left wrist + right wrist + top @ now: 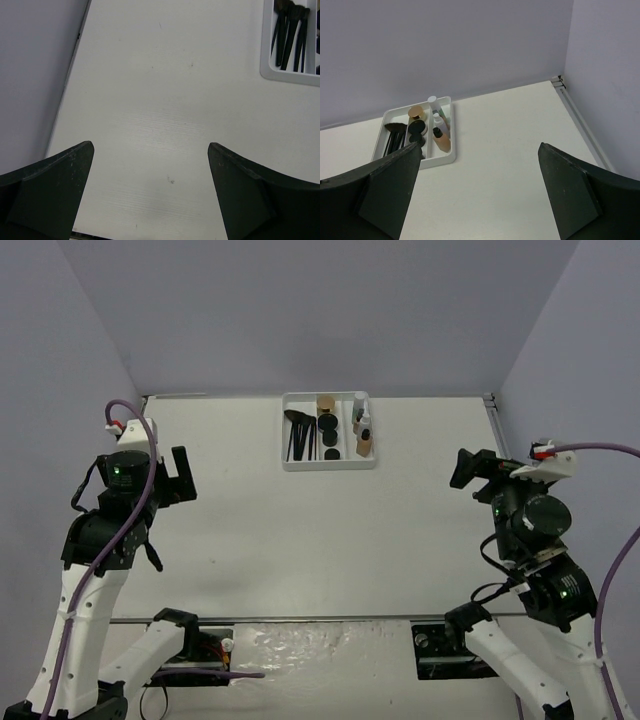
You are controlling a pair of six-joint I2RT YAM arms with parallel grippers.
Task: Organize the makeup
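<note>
White tabletop is filling the frame. I'm holding left end effector at mid left and right end effector at mid right, both spread, pinching nothing. White tray is sitting upper centre, makeup inside: brushes left compartment, compacts middle, bottles right.

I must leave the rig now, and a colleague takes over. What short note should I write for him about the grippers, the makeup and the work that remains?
Grippers: the left gripper is open and empty, over the left side of the table. The right gripper is open and empty, at the right side.
Makeup: all in the tray at the far middle. The brushes are in the left compartment, the jar and compacts in the middle one, and the bottles in the right one.
Done: the sorting looks complete; no makeup shows outside the tray.
Left: probably nothing, only a check.
</note>
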